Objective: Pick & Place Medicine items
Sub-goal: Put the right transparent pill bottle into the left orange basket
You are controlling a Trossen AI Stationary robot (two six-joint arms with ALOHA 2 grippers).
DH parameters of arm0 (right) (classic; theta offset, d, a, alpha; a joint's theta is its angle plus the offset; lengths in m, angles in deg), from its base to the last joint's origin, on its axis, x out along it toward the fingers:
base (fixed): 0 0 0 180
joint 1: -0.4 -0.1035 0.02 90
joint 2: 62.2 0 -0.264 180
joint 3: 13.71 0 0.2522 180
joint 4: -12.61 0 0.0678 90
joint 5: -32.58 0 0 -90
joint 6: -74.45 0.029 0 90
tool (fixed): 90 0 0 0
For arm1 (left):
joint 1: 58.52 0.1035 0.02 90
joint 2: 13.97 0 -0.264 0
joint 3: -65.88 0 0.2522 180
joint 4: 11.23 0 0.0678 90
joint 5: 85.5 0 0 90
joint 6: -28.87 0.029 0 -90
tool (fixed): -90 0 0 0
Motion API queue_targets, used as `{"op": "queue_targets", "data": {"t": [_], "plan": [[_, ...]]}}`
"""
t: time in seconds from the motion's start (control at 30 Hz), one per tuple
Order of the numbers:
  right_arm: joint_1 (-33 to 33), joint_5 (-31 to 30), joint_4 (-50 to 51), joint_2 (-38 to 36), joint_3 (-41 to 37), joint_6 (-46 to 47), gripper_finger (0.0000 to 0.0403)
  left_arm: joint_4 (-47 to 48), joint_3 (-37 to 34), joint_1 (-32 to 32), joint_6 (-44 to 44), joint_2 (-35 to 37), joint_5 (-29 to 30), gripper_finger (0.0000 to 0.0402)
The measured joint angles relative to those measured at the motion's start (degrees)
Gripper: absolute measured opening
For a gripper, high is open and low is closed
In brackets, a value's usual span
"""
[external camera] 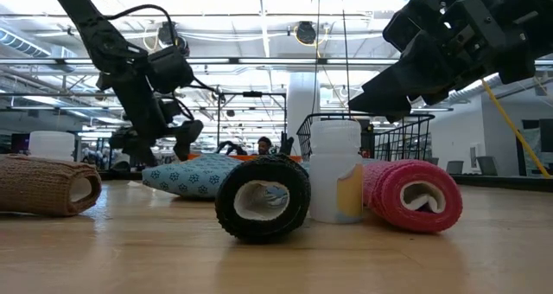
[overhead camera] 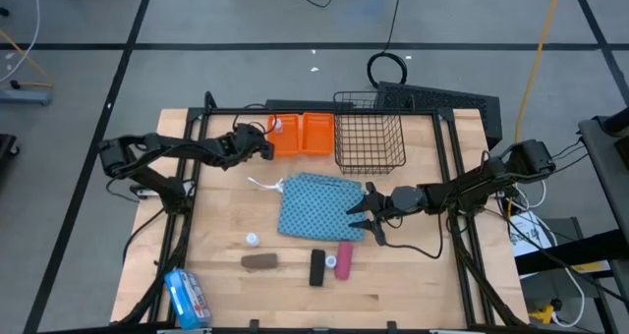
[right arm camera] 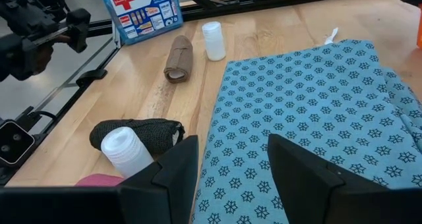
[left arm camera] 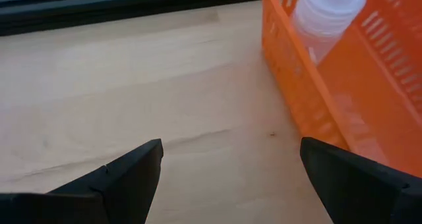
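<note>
My left gripper (overhead camera: pixel 263 143) hangs open just left of the orange tray (overhead camera: pixel 313 136), above bare wood. A white bottle (left arm camera: pixel 326 13) lies inside that tray. My right gripper (right arm camera: pixel 231 174) is open above the right edge of the blue patterned cloth (overhead camera: pixel 316 205), touching nothing. Near the front lie the medicine items: a brown roll (overhead camera: pixel 259 261), a black roll (overhead camera: pixel 317 266), a pink roll (overhead camera: pixel 344 255), a white bottle (overhead camera: pixel 253 240) standing alone and another white bottle (overhead camera: pixel 332 263) between the black and pink rolls.
A wire basket (overhead camera: pixel 371 138) stands to the right of the orange tray at the far edge. A blue and white first aid kit (overhead camera: pixel 185 295) lies at the near left corner. Bare wood lies between the cloth and the left edge.
</note>
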Motion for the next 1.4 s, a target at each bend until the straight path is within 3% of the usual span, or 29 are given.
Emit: {"op": "queue_targets", "data": {"t": [0.33, 0.63, 0.8, 1.17, 1.4], "plan": [[0.00, 0.00, 0.13, 0.00, 0.00, 0.00, 0.0171, 2.03, 0.00, 0.02, 4.60, 1.51, -0.91, 0.0367], [0.00, 0.00, 1.81, 0.00, 0.00, -0.02, 0.0171, 8.91, 0.00, -1.96, 8.41, 14.86, -4.46, 0.0367], [0.00, 0.00, 0.92, 0.00, 0.00, -0.02, 0.0171, 7.53, 0.00, -3.65, 8.40, 20.04, -6.18, 0.0367], [-6.46, -1.39, -5.63, 0.02, 0.33, -4.22, 0.0171, 2.15, 0.04, -4.31, 7.31, 19.67, -6.24, 0.0367], [-11.80, -6.25, 4.17, 2.06, 8.56, -7.70, 0.0171, 0.95, 0.04, -4.31, 4.32, 19.67, -6.22, 0.0367]]}}
